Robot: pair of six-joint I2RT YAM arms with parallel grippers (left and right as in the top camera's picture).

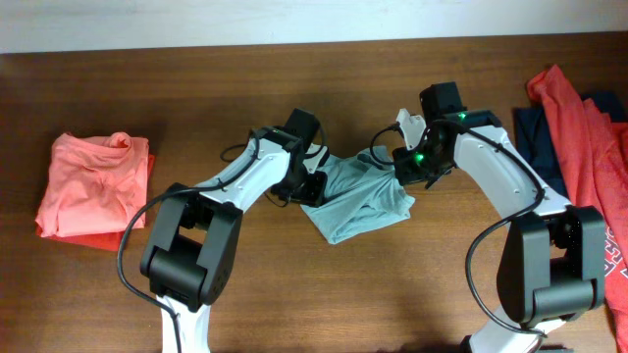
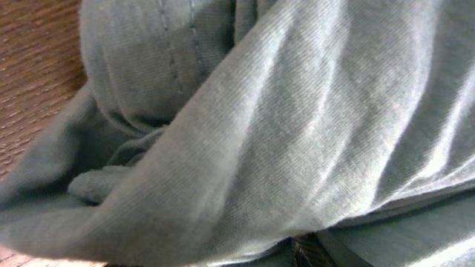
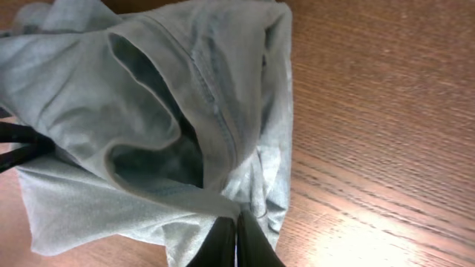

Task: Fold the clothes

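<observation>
The pale grey-blue T-shirt [image 1: 361, 204] lies bunched in the middle of the wooden desk [image 1: 392, 304], between my two arms. My right jaws are clenched on it. In the right wrist view my two dark fingers [image 3: 223, 248] meet on a pinch of cloth at the shirt's near edge, and beyond them a stitched hem runs up beside a gaping opening in the fabric. My left jaws sit against the left side of the same shirt in the overhead view. The left wrist view is filled with draped, rumpled cloth, so I cannot tell whether those jaws are released or grasping. Part of the shirt spreads flat toward the near side of the desk. A coral-orange T-shirt [image 1: 93, 186] lies folded at the left end of the desk, well apart from the grey-blue one. At the right end a red T-shirt [image 1: 589, 147] lies loosely spread, with a navy one [image 1: 538, 142] touching it on its left.
</observation>
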